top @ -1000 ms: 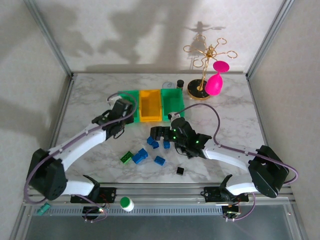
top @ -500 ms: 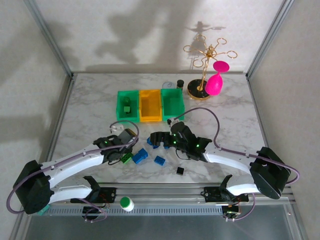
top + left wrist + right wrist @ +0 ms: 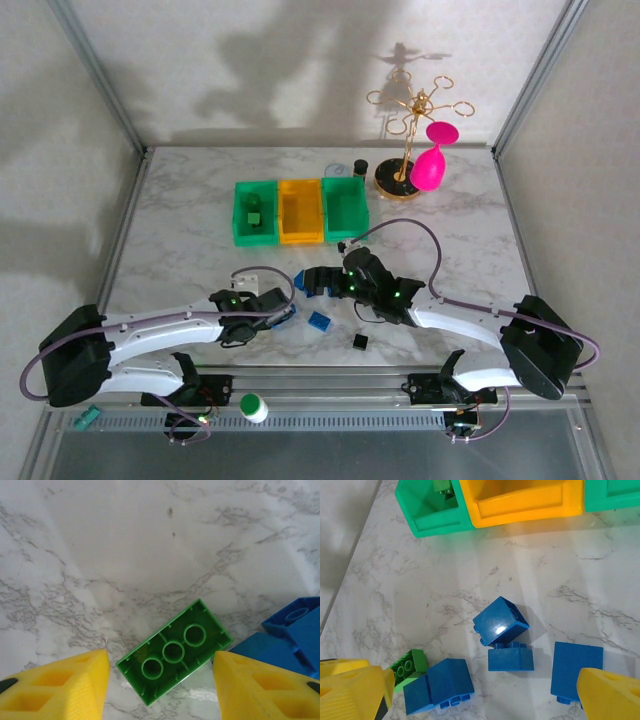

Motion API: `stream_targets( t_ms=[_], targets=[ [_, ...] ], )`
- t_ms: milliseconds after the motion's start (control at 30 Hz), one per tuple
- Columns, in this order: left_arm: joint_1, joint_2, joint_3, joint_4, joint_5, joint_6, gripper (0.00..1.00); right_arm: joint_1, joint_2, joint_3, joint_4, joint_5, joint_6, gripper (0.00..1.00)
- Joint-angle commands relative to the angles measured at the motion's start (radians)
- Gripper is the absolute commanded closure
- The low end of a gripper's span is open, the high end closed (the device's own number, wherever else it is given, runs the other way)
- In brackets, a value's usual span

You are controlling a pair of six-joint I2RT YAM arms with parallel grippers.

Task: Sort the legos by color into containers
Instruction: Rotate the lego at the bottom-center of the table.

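Note:
A green lego (image 3: 174, 652) lies studs-down on the marble between the yellow fingers of my left gripper (image 3: 160, 672). The jaws stand open, with a gap on each side of it. This gripper (image 3: 262, 312) is low at the table's near left. My right gripper (image 3: 308, 282) hovers open over several blue legos (image 3: 501, 621), (image 3: 510, 659), (image 3: 576, 670), holding nothing. Another blue pair (image 3: 440, 685) sits beside the green lego (image 3: 409, 666). A black lego (image 3: 359, 342) lies near the front. The three containers, green (image 3: 238, 237), yellow (image 3: 300, 240) and green (image 3: 345, 235), stand in a row behind.
The left green bin holds a green brick (image 3: 255, 214). A gold stand with a pink glass (image 3: 431, 165) and a dark cylinder (image 3: 360, 166) are at the back right. A green-and-white cap (image 3: 253, 406) rests on the front rail.
My left arm came back from the left green bin and dropped over the green lego, its jaws opening wider. The right gripper edged slightly toward the front and stayed open.

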Motion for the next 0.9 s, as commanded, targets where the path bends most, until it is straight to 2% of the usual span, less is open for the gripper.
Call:
stream_targets(
  t_ms=[0,367,600,867],
  targets=[
    [-0.018,0.021,-0.026,-0.025,0.010,-0.046,0.41,0.010,-0.024,-0.004,-0.002,0.026,0.008,0.01],
    [-0.017,0.104,-0.038,0.053,0.017,0.007,0.33,0.010,-0.050,-0.012,-0.021,0.063,0.020,0.01],
    [0.024,0.172,-0.003,0.109,-0.007,0.072,0.26,0.010,-0.050,-0.008,-0.027,0.067,0.024,0.01],
    [0.094,0.189,0.005,0.145,0.012,0.152,0.26,0.011,-0.039,0.008,-0.042,0.073,0.022,0.01]
  ],
)
